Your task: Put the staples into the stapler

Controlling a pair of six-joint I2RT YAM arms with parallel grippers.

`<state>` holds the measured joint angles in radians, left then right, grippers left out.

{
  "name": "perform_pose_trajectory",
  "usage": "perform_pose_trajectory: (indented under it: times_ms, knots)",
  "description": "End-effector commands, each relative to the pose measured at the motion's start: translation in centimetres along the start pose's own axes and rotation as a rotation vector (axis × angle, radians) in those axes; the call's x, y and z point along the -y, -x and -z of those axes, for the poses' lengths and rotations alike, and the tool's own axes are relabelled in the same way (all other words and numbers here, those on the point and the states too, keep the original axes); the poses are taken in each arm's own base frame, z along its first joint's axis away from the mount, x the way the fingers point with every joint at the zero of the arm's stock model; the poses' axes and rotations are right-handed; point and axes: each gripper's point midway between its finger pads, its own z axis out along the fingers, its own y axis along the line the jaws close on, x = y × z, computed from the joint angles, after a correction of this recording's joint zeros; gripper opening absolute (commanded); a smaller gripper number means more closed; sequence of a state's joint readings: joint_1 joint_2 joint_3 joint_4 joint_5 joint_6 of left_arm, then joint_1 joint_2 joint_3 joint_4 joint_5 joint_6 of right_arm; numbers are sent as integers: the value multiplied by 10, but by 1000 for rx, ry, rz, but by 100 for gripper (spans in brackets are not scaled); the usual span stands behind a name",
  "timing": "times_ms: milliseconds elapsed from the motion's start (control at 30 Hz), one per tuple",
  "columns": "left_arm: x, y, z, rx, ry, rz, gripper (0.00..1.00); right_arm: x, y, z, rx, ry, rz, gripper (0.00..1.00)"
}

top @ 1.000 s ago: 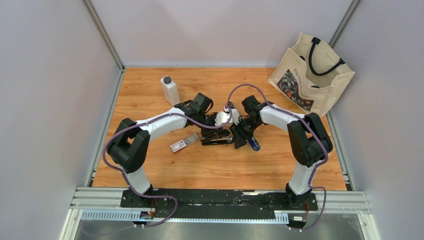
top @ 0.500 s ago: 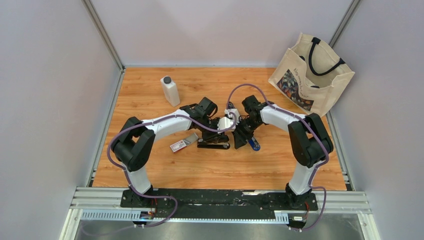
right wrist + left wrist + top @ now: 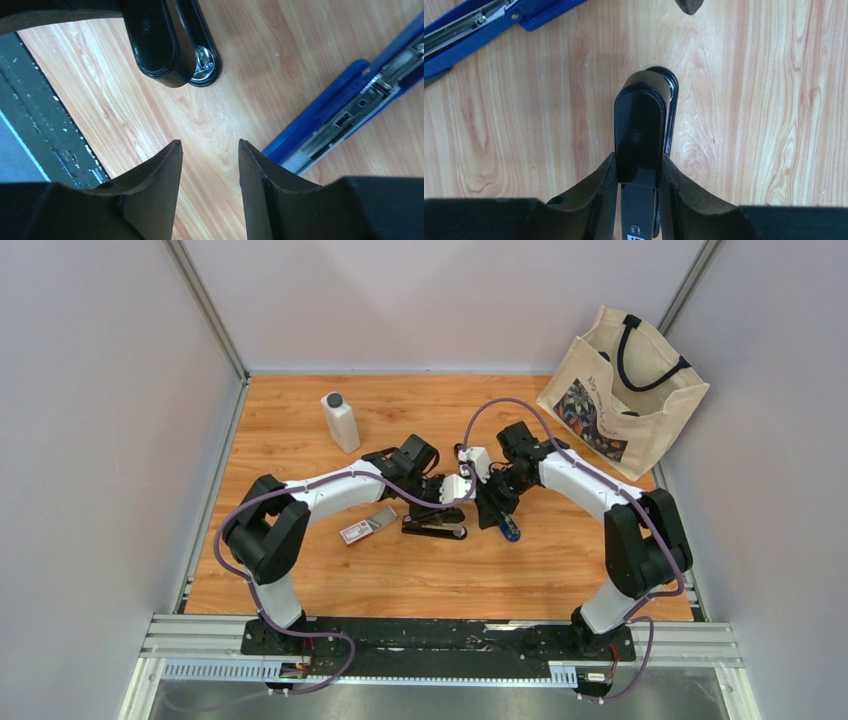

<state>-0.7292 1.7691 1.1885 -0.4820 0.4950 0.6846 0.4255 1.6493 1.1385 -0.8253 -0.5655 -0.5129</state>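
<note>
My left gripper (image 3: 639, 160) is shut on a black stapler (image 3: 644, 120), gripping its sides near the middle. The stapler's rounded front end points away over the wood. In the top view the black stapler (image 3: 435, 530) lies mid-table under the left gripper (image 3: 442, 512). A blue stapler (image 3: 350, 100) lies opened, its metal channel showing a strip of staples. My right gripper (image 3: 210, 145) hangs open above bare wood between the two staplers, holding nothing. The staples box (image 3: 358, 530), white and red with its grey tray slid out, lies left of the black stapler.
A white bottle (image 3: 340, 420) with a dark cap stands at the back left. A canvas tote bag (image 3: 620, 390) leans at the back right corner. Grey walls enclose the wooden table (image 3: 300, 580), with a metal rail along its near edge.
The left gripper has barely moved the black stapler. The right arm has risen and its jaws have widened a little.
</note>
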Motion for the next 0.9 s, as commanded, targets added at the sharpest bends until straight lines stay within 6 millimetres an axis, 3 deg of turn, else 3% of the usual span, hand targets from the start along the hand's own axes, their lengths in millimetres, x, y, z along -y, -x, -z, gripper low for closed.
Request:
perform_pose_trajectory:
  times_ms: [0,67,100,267,433,700,867]
  knots:
    - [13,-20,4,-88,-40,44,40,13,29,33,142,-100,51,49]
    - [15,-21,4,-89,-50,47,43,21,29,38,157,-125,29,49]
    - [16,-20,4,-90,-52,45,50,24,29,40,163,-139,18,49]
    - [18,-22,3,-99,-58,50,51,42,26,43,173,-204,-26,50]
    - [15,-17,9,-93,-35,54,52,46,19,35,155,-198,-61,52]
    - [2,26,46,8,51,48,54,57,2,16,78,-204,-122,52]
    - [-15,46,70,80,90,95,55,63,-8,17,40,-242,-131,52]
